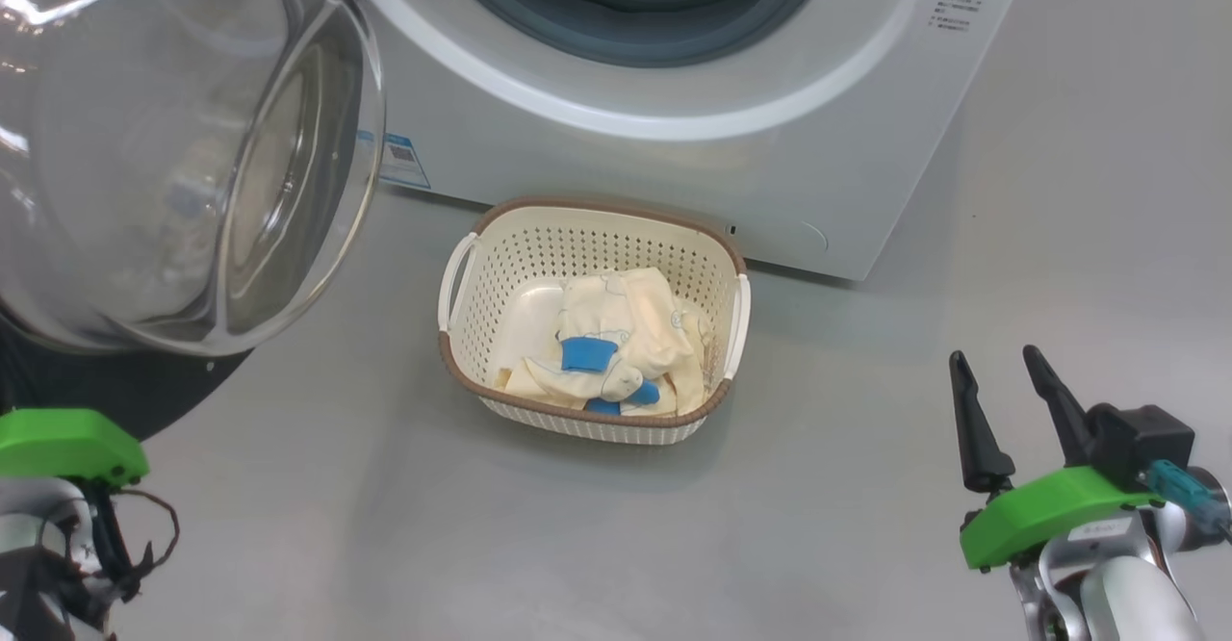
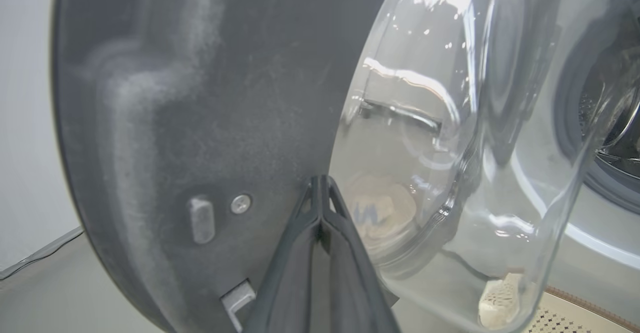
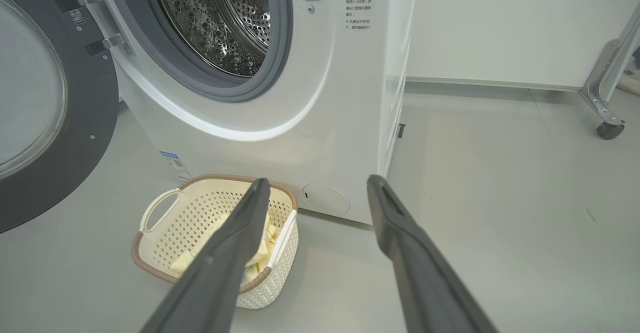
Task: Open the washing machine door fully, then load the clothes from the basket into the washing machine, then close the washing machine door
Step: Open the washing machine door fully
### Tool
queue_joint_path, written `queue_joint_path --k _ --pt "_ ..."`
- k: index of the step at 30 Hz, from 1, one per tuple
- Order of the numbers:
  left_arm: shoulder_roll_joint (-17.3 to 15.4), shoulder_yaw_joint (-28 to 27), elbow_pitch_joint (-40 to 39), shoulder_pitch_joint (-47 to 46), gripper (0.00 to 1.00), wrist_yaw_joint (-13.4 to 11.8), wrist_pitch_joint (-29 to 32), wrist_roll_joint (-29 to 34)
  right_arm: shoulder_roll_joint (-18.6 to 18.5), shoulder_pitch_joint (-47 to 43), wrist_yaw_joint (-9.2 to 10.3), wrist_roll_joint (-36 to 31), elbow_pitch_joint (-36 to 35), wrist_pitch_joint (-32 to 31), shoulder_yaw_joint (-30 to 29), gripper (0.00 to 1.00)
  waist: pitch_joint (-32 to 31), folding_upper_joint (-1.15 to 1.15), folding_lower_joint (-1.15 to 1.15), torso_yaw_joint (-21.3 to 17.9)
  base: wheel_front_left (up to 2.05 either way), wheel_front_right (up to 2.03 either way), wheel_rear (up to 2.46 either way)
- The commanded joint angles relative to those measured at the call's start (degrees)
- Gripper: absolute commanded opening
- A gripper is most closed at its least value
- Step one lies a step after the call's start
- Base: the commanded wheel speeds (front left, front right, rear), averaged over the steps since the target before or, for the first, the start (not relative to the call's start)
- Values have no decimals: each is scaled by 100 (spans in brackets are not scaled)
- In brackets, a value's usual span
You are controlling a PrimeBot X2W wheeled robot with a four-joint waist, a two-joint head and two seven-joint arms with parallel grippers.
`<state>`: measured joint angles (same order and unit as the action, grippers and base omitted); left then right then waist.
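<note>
Left gripper [image 2: 320, 180] pinched shut, empty, tips at the open black-rimmed glass washing machine door [image 2: 200, 98]; contact unclear. Right gripper [image 1: 993, 362] spread wide, empty, at four o'clock from the cream perforated basket [image 1: 587, 237] holding pale blue-cuffed clothes [image 1: 626, 333].

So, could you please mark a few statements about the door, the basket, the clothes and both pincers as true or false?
1. The washing machine door stands open. True.
2. The basket sits on the floor in front of the washing machine. True.
3. The clothes are already inside the washing machine. False: they lie in the basket.
4. The left pincer is spread wide. False: it is shut, close to the door's dark rim.
5. The right pincer is open and empty. True.
</note>
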<state>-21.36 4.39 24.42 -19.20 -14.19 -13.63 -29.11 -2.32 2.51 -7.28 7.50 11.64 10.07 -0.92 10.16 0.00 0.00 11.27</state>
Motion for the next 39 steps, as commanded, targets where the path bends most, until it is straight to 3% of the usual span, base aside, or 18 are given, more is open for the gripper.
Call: queue_joint_path --k 1,19,39 --pt "-355 -348 21 -394 0 -390 -98 -28 -55 263 -21 -45 -169 -1 101 100 40 0 0 -11 0 0 0" --pt "-540 -813 1062 -1150 0 44 -136 156 -55 390 -21 -94 -113 -2 118 100 103 0 0 -103 0 0 0" --pt "91 -1083 131 -150 0 165 -137 782 -55 28 -21 -99 -120 -55 -51 100 -418 0 0 -44 0 0 0"
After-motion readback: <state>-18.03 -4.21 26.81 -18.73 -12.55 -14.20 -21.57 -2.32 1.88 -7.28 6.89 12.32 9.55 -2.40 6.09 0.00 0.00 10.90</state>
